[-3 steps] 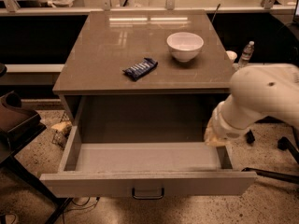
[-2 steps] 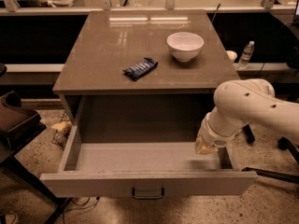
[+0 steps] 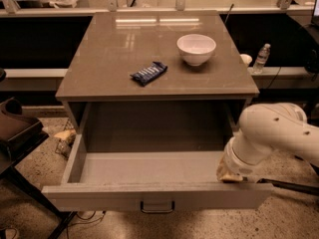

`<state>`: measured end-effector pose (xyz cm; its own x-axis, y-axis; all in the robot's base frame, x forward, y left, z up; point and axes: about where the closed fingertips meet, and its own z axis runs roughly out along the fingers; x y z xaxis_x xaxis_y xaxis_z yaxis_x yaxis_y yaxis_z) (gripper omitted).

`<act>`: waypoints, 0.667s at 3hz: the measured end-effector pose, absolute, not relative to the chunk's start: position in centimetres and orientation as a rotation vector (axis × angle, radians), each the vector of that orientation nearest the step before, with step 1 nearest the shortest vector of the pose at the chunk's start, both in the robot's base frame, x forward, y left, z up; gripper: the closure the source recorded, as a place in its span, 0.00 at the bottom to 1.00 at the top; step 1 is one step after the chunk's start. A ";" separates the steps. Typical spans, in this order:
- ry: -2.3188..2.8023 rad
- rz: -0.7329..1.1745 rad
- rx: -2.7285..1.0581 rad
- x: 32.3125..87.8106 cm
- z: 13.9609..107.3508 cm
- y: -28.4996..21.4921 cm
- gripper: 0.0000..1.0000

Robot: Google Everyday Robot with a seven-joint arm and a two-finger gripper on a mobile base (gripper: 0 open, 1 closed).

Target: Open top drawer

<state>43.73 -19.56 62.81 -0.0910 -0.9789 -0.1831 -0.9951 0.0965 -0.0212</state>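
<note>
Top drawer (image 3: 99, 199) stands pulled well out from the cabinet, and I can look straight down into its plain grey box, which holds nothing that I can see. The gripper (image 3: 230, 175) sits at the drawer's right front corner, low against the inside of the right wall and just behind the front panel. From my view, only a pale, yellowish tip shows under the white arm (image 3: 271, 133). It is clenched, but I cannot tell whether it touches the drawer wall.

Left of the gripper and a little lower, the small dark bar handle (image 3: 157, 206) sits at the middle of the drawer front, well apart from the gripper. The drawer's floor stretches away to the left of the gripper, and its back wall lies beyond, in shadow under the cabinet top (image 3: 109, 49).

Above and beyond the gripper, on that brown top, a white bowl (image 3: 196, 49) stands upright near the right side. A dark blue snack packet (image 3: 148, 72) lies flat farther left, apart from the bowl. Beyond the gripper and slightly right, past the cabinet's edge, a clear water bottle (image 3: 260, 59) stands on a ledge. Far to the left of the gripper, beside the drawer's left wall, I see a dark seat (image 3: 17, 131) on the speckled floor (image 3: 294, 218).
</note>
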 end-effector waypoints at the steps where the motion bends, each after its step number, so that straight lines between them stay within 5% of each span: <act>1: 2.240 0.180 -2.007 41.6 62.7 -20.6 1.00; 2: 2.262 0.214 -2.050 38.2 63.1 -22.0 1.00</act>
<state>38.25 -21.96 63.08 -0.1006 -0.9830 -0.1538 -0.9944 0.0942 0.0484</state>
